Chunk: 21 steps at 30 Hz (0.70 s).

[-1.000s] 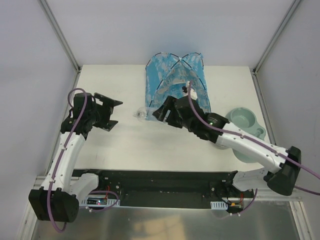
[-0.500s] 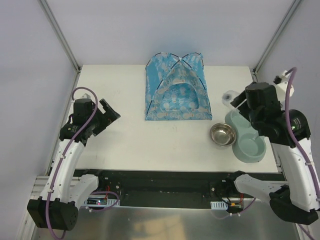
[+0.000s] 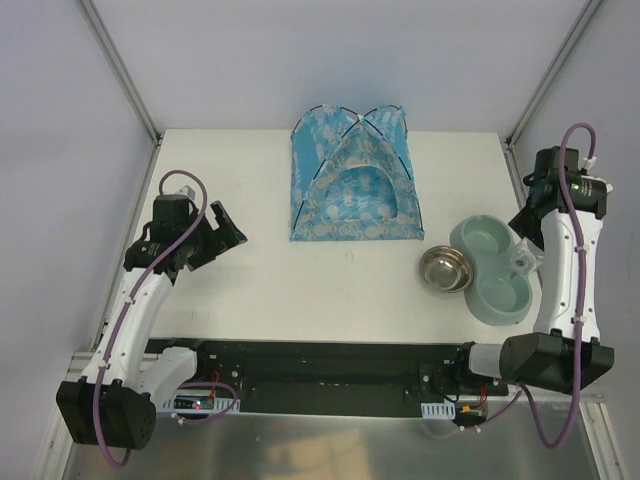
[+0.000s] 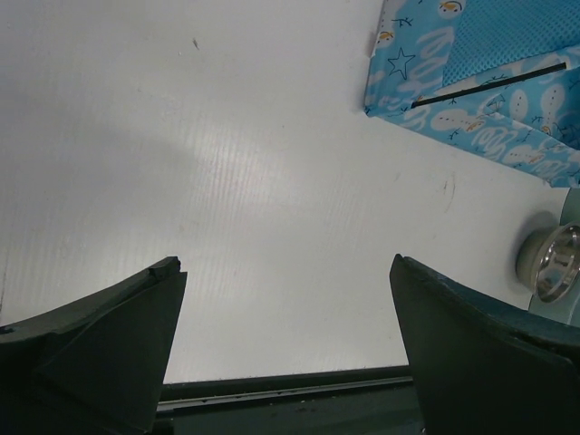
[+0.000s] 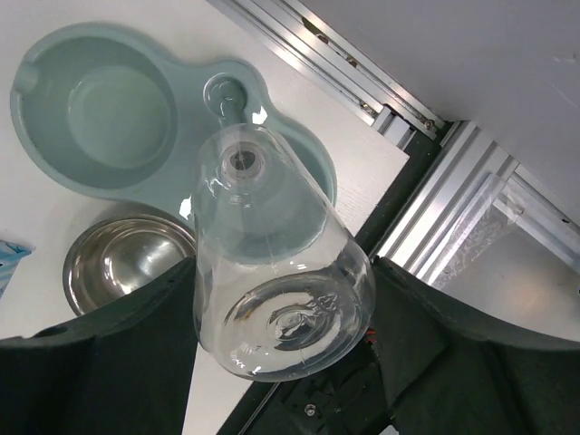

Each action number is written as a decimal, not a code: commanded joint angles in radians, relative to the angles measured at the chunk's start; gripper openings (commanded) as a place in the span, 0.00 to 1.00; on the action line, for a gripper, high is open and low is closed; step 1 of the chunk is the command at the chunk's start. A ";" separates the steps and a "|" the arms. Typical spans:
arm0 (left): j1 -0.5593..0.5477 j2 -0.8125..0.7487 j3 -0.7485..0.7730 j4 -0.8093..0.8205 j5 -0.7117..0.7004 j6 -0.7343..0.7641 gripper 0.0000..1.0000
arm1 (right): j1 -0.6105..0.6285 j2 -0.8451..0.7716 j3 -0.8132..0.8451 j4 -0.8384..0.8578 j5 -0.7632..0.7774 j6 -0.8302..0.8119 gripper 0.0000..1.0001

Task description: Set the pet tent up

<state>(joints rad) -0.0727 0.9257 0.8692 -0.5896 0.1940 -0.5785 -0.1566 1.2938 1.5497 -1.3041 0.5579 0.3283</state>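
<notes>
Blue fabric pet tent [image 3: 352, 185] is standing pitched, upper centre, looking done; left end effector [image 4: 283, 265] gaping empty, right end effector [image 5: 281, 308] clamping clear plastic bottle [image 5: 272, 227].

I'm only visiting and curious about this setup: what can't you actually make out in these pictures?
- Top view: the inside of the pet tent, hidden by its own fabric beyond the doorway.
- Left wrist view: most of the tent, cut off by the top-right edge; the steel bowl, cut by the right edge.
- Right wrist view: part of that bowl, behind the left-hand finger of the right gripper.
</notes>
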 commanded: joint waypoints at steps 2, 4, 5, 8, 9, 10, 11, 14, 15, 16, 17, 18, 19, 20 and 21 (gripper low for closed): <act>-0.007 0.050 0.045 -0.013 0.064 0.019 0.99 | -0.046 0.002 -0.011 0.055 -0.038 -0.084 0.55; -0.007 0.062 0.048 -0.013 0.074 0.014 0.99 | -0.070 0.027 -0.013 0.081 -0.045 -0.089 0.55; -0.007 0.065 0.050 -0.013 0.084 0.016 0.99 | -0.078 0.032 -0.013 0.100 -0.041 -0.090 0.55; -0.007 0.068 0.056 -0.015 0.097 0.014 0.99 | -0.101 0.058 0.000 0.140 -0.050 -0.095 0.54; -0.006 0.071 0.056 -0.015 0.097 0.011 0.99 | -0.107 0.073 0.007 0.143 -0.053 -0.100 0.53; -0.007 0.070 0.059 -0.015 0.101 0.008 0.99 | -0.112 0.087 0.015 0.140 -0.053 -0.100 0.53; -0.007 0.071 0.059 -0.015 0.101 0.006 0.99 | -0.116 0.097 0.013 0.144 -0.050 -0.101 0.53; -0.007 0.074 0.063 -0.015 0.107 0.002 0.99 | -0.126 0.113 0.001 0.163 -0.056 -0.104 0.53; -0.007 0.078 0.067 -0.013 0.107 0.002 0.99 | -0.127 0.117 -0.005 0.176 -0.056 -0.106 0.53; -0.007 0.079 0.068 -0.015 0.107 -0.001 0.99 | -0.130 0.124 -0.007 0.178 -0.056 -0.106 0.53; -0.007 0.082 0.071 -0.015 0.108 -0.001 0.99 | -0.132 0.130 -0.007 0.178 -0.059 -0.109 0.53; -0.007 0.085 0.073 -0.015 0.108 0.000 0.99 | -0.132 0.133 -0.011 0.186 -0.055 -0.110 0.53; -0.007 0.087 0.073 -0.015 0.107 -0.001 0.99 | -0.135 0.140 -0.014 0.186 -0.052 -0.110 0.53; -0.006 0.088 0.077 -0.015 0.105 -0.001 0.99 | -0.135 0.144 -0.016 0.187 -0.047 -0.110 0.53; -0.007 0.093 0.077 -0.015 0.105 -0.003 0.99 | -0.138 0.150 -0.014 0.189 -0.041 -0.110 0.52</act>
<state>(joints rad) -0.0727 1.0096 0.9016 -0.5930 0.2832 -0.5797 -0.2806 1.4349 1.5364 -1.1397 0.5007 0.2379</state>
